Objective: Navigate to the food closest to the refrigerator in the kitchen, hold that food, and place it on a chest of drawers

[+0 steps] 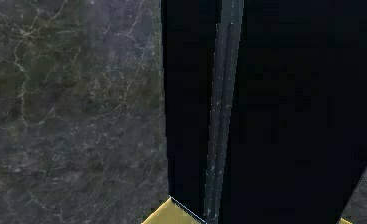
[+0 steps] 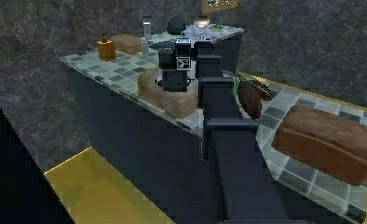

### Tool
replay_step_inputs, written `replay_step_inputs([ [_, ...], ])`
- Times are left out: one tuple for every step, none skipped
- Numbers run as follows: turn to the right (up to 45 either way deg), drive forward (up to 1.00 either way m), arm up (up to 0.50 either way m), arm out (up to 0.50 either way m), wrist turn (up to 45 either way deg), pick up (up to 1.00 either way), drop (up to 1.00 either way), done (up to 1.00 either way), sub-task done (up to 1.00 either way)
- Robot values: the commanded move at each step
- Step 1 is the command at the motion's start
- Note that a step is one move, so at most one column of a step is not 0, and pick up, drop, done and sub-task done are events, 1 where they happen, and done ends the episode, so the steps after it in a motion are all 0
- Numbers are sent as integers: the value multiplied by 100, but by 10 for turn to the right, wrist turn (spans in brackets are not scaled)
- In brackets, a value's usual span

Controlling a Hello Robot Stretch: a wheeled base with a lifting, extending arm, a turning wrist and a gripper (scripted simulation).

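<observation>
Driving up looks done, as far as can be judged: the forward view has a tall black front close ahead, most likely the refrigerator, with a dark marble wall to its left and a strip of yellow floor below.

In the arm side view the arm reaches out over the tiled worktop. Its gripper stands at a round tan loaf that sits near the worktop's front edge.

- **The task's thing:** the loaf is probably the food meant; it rests on the worktop, not lifted.
- **The fingers:** whether the fingers have it cannot be told, nor how they stand; nor whether the gripper is over the loaf or just beside it.
- **What is left:** a sure hold and a lift clear of the surface; then the whole carry and the setting down on a chest of drawers.
- **Which way it points:** the loaf is nearly round, a low dome, so it has no real heading; if anything it looks a little wider along the worktop's length than across it.
- **Its neighbours:** a long brown loaf lies well apart toward the view's right, its long axis running along the worktop; a dark object lies between the two.
</observation>
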Motion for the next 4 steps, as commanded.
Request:
replay_step_inputs([
  [0,0,0,0,90,0,0,0,0],
  [0,0,-10,0,0,0,0,0,0],
  [0,0,0,0,0,100,0,0,0],
  [0,0,10,0,0,0,0,0,0],
])
